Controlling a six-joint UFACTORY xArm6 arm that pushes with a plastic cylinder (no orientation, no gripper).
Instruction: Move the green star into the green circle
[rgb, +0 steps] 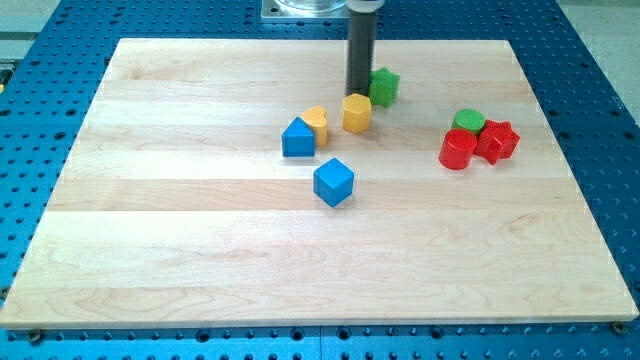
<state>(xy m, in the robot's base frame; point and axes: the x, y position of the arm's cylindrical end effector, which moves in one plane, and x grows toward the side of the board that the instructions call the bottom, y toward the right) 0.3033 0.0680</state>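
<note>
The green star (385, 86) sits near the view's top, right of centre. The green circle (468, 122) lies further to the view's right and lower, touching a red cylinder (457, 150) and a red star (498, 141). My tip (359, 92) stands just to the view's left of the green star, close beside it, and just above the yellow hexagon block (356, 112).
A yellow heart-like block (317, 123) and a blue pentagon-like block (298, 138) sit left of the yellow hexagon. A blue cube (333, 182) lies below them. The wooden board (150, 250) rests on a blue perforated table (40, 60).
</note>
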